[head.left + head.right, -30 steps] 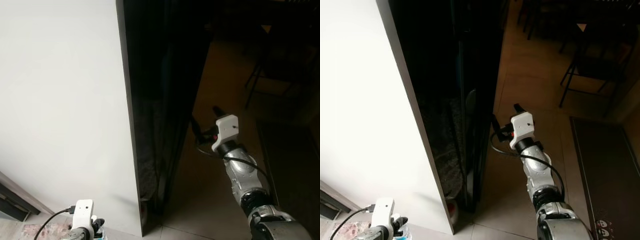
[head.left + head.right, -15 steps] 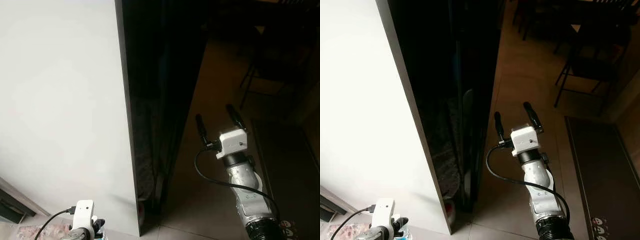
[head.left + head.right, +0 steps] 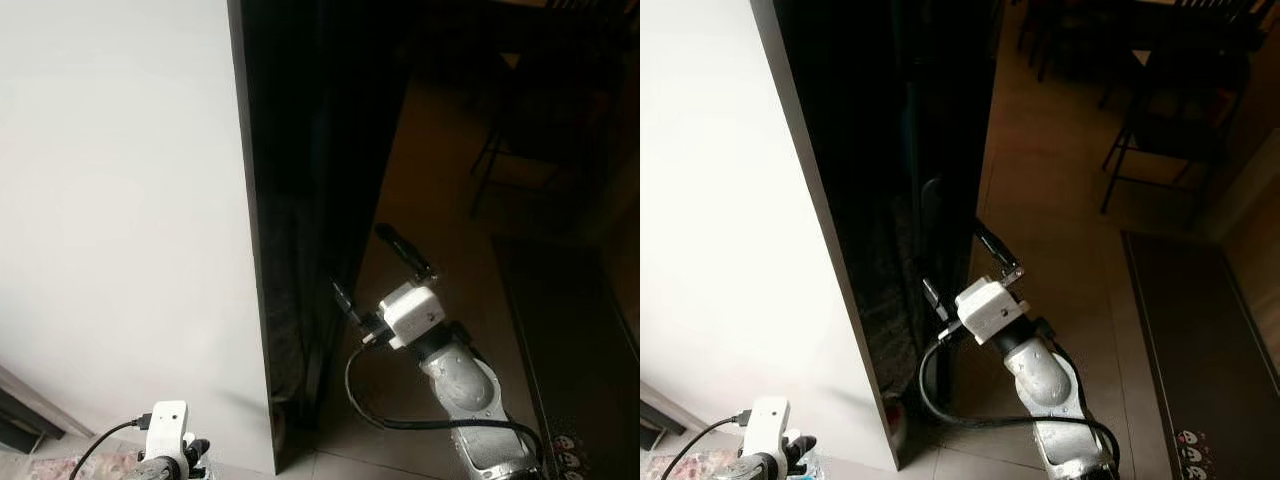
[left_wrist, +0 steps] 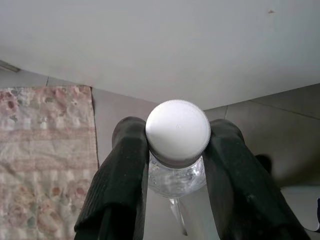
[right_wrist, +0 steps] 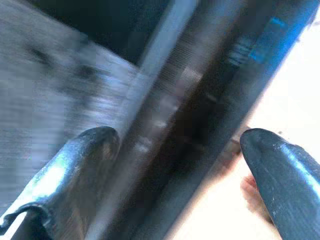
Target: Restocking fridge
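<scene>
Fridge (image 3: pixel 890 200) stands dark before the robot; the right gripper (image 3: pixel 960 268), jaws spread, reaches its door edge, likely to pull it. The left gripper (image 4: pixel 175 165) pinches a water bottle (image 4: pixel 177 137), ready for stocking.

A: The two head cameras look forward and down from above; both take in the white wall (image 3: pixel 120 230), the dark fridge (image 3: pixel 910 150) edge and the tiled floor (image 3: pixel 1060 190).

B: The left wrist camera looks along its fingers (image 4: pixel 120 190) at a bottle (image 4: pixel 177 135), close up. The right wrist camera sits very near the fridge edge, blurred.
</scene>
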`<state>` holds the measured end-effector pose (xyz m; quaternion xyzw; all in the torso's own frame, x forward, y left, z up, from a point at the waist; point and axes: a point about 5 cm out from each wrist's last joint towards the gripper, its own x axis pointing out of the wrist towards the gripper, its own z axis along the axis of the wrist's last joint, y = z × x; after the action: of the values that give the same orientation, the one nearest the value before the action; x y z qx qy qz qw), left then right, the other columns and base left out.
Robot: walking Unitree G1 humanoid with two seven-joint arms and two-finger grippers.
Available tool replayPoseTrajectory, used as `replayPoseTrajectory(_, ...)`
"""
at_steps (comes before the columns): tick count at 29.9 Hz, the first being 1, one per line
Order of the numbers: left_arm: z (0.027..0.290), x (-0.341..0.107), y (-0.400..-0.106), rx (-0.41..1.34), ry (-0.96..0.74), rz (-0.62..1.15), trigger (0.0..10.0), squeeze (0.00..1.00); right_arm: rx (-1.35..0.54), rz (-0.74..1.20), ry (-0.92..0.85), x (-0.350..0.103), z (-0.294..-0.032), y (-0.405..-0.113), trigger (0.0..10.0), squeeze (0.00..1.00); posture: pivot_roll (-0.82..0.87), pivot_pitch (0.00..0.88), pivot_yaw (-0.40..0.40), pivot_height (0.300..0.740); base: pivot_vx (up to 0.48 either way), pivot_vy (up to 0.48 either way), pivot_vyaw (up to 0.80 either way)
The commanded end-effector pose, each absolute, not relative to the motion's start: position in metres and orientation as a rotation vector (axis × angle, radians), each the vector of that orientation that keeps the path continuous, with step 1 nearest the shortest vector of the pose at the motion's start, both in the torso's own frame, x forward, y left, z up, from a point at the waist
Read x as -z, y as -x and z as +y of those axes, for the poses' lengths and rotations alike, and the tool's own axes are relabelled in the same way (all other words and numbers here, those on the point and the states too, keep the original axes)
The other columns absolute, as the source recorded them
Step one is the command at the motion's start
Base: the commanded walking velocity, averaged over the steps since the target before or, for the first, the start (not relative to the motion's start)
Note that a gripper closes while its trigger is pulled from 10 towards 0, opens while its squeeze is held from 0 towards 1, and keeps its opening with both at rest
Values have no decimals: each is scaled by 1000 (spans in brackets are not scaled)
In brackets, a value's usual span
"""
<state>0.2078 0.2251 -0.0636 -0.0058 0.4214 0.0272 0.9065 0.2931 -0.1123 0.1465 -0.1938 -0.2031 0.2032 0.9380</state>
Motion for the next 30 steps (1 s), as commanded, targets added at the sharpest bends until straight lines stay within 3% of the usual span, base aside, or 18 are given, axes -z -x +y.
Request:
replayPoseTrajectory(1,224,66,-204,-45,8,895,10000,0,-347,-382,415,-147,-123,-305,10000,0,-22,0,-61,740,0,0,0)
replayPoseTrajectory(8,224,66,-205,-47,9,893,10000,0,-319,-353,361,-155,-129,-321,10000,0,-19,0,-54,740,0,0,0)
replayPoseTrajectory(12,224,65,-206,-50,8,890,10000,0,-426,-345,350,-148,-115,-316,10000,0,-22,0,-53,740,0,0,0)
replayPoseTrajectory(30,224,65,-207,-55,8,886,10000,0,-509,-318,327,-152,-106,-334,10000,0,-16,0,-50,740,0,0,0)
